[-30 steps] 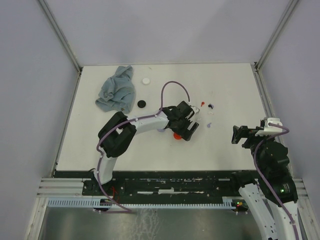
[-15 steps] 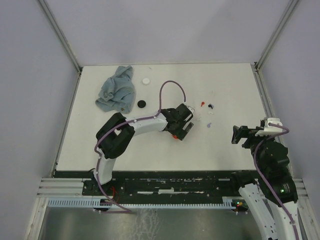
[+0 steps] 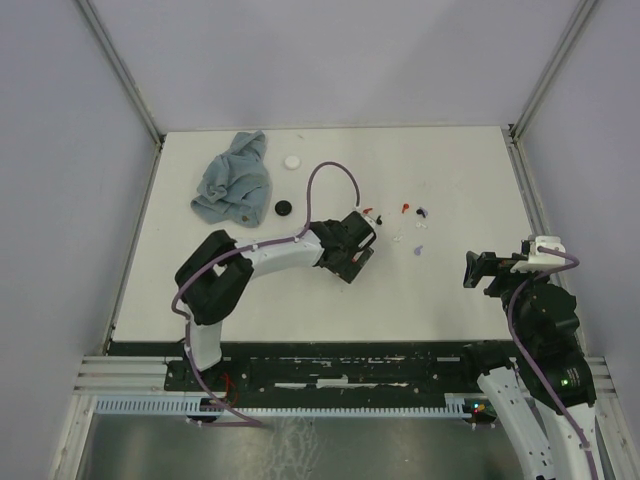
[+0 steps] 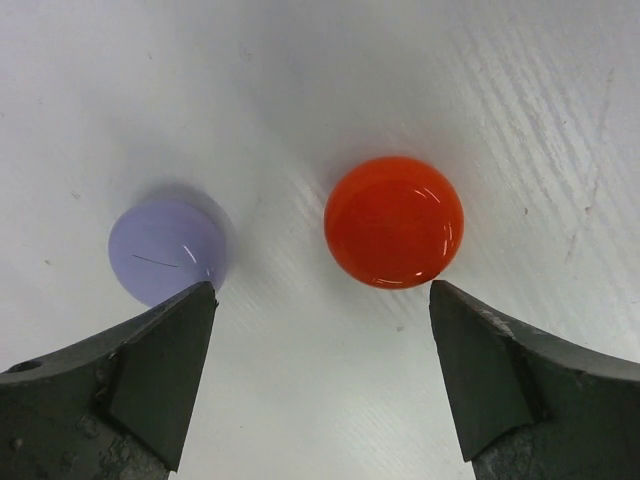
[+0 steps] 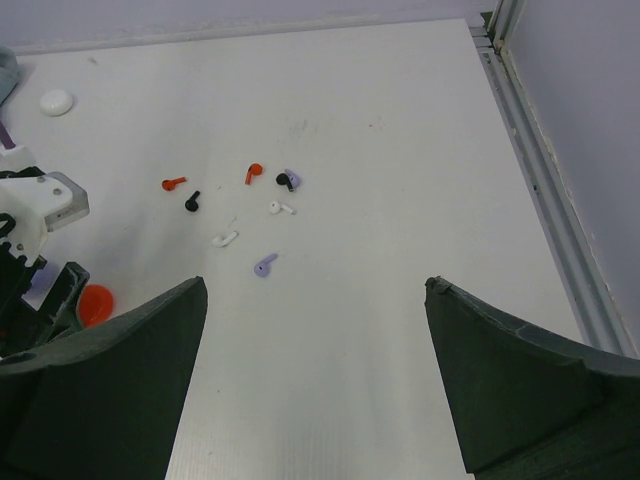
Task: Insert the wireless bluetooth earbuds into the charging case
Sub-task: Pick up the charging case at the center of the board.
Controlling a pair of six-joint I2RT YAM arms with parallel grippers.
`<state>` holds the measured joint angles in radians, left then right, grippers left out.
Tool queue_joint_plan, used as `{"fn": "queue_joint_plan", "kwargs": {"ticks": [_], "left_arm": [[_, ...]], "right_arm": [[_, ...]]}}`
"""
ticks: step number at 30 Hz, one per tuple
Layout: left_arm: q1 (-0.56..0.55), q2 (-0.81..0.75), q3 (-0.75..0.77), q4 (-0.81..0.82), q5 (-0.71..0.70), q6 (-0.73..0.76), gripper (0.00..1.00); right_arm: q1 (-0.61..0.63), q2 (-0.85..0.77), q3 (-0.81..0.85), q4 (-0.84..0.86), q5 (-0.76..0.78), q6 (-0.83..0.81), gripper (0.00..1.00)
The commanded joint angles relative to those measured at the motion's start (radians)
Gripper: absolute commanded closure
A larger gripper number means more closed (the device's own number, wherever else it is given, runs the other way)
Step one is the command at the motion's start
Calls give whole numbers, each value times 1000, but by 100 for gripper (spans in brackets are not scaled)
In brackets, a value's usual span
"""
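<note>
white table [image 3: 450, 300] inside plain grey walls [image 3: 60, 150], metal rails along the sides, scuffs on the surface. crumpled blue-grey cloth [image 3: 234, 182] at the far left.

four discs: white disc [image 3: 291, 161] just right of the cloth, black disc [image 3: 284, 207] nearer, red disc [image 4: 394, 222] and lavender disc [image 4: 165, 250] side by side but apart under the left gripper [image 4: 320, 292].

earbuds [image 5: 253, 173]: eight loose bits, two each of red, black, lavender and white. they lie scattered mid-table, right of the left gripper. none are in a disc, and one black and one lavender touch.

left gripper is low over the table with jaws spread wide and nothing held. the red disc sits just beyond the tips, nearer the right finger. the left tip overlaps the lavender disc's edge; cannot tell if they touch.

right gripper [image 5: 316, 290] hangs above the near right of the table, spread wide and holding nothing, well apart from the earbuds. bare surface runs from the earbuds to the right rail and back to the far edge.
</note>
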<state>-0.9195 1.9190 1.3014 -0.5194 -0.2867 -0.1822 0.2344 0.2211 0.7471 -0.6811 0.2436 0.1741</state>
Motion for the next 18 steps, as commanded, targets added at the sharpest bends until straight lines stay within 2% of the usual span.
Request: {"fn": "queue_joint_plan", "kwargs": {"ticks": [1,6,9,18], "left_arm": [[3,-91,7,12,1,-59,6],[1,-105,24,37,86,-151,8],[2,-76,39,45,90,-190,9],[2,-5,68,59,95,-160,11]], "right_arm": [[-1,-9,-2,47,-3,0,1],[-1,-9,-3,49,-5,0,1],[-1,-9,-3,48,-4,0,1],[-1,-13,-5,50,-6,0,1]]}}
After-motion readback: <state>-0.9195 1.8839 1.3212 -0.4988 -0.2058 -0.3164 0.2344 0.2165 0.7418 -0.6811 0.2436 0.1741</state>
